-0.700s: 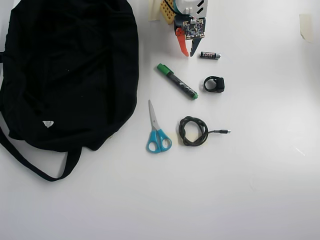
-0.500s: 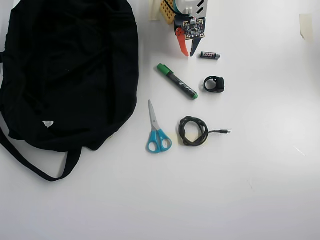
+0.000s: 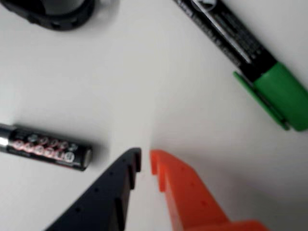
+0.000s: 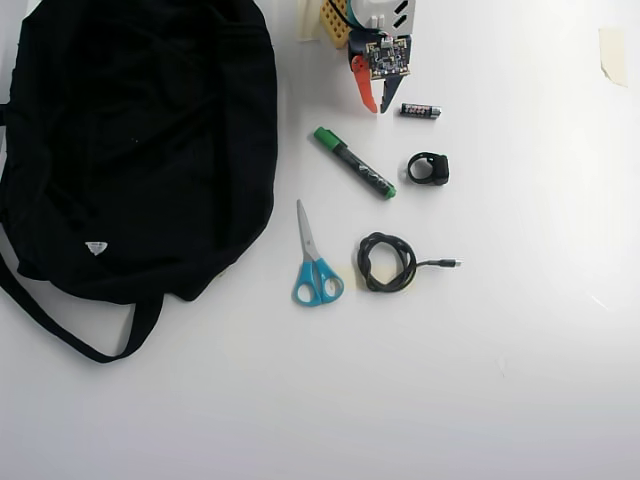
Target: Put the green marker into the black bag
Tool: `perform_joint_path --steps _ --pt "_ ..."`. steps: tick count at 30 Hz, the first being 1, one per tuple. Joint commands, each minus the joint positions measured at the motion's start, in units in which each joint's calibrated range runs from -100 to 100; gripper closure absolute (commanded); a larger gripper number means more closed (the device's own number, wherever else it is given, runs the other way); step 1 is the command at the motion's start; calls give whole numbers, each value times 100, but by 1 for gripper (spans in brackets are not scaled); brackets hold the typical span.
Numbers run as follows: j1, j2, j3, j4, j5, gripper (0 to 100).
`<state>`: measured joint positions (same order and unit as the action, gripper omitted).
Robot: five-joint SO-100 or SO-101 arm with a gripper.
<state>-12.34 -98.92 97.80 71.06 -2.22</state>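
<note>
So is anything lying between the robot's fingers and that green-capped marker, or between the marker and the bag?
Nothing visible. Bare white table separates the fingers from the green-capped black marker, and marker from the large black fabric bag.

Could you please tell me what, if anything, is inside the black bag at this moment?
That cannot be seen: in the overhead view the black bag lies closed-looking, its fabric hiding the inside. The green marker lies outside it on the table.
</note>
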Motion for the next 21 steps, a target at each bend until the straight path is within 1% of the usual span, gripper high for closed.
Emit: perform_joint_path --steps 1,21 --pt "0 -66 148 -35 28 98" --pt "0 -66 148 -35 -19 98"
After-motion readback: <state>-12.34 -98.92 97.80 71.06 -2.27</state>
